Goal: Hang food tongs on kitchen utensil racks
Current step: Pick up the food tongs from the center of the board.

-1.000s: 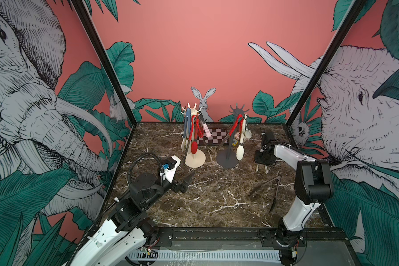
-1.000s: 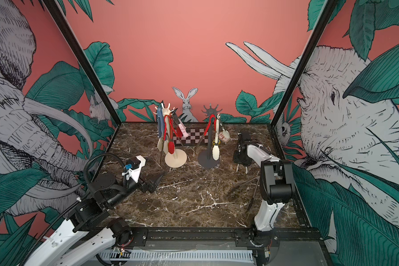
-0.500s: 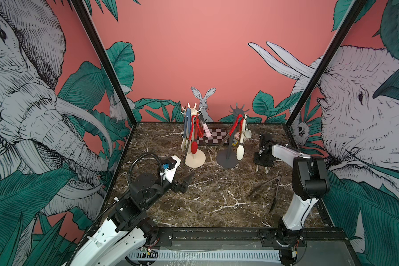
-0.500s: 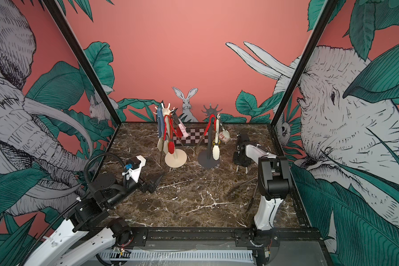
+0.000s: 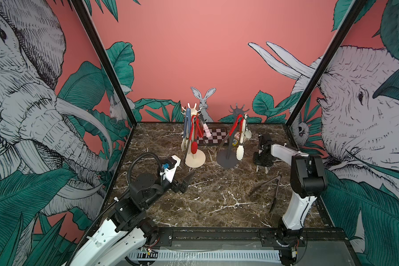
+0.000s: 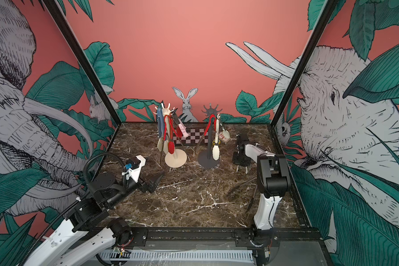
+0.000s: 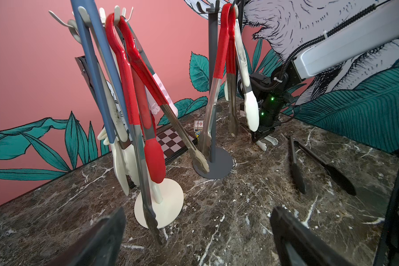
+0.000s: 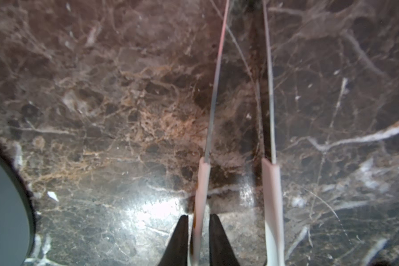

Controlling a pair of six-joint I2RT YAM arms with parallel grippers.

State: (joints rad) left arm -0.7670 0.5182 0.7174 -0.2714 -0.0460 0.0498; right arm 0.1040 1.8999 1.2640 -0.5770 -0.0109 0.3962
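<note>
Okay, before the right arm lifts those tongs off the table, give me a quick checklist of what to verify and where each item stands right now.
1. Right gripper straddles one arm of the cream-tipped tongs: ok.
2. Grip clamped firmly on that arm: not ok, the fingertips are still open around it.
3. Both tong arms captured: not ok, the second arm lies outside the grip.
4. Left gripper open and away from the pickup: ok.
5. Bare prong on the dark grey rack: ok, some at its crown carry nothing.
6. Black tongs lie apart from the pickup: ok.
</note>
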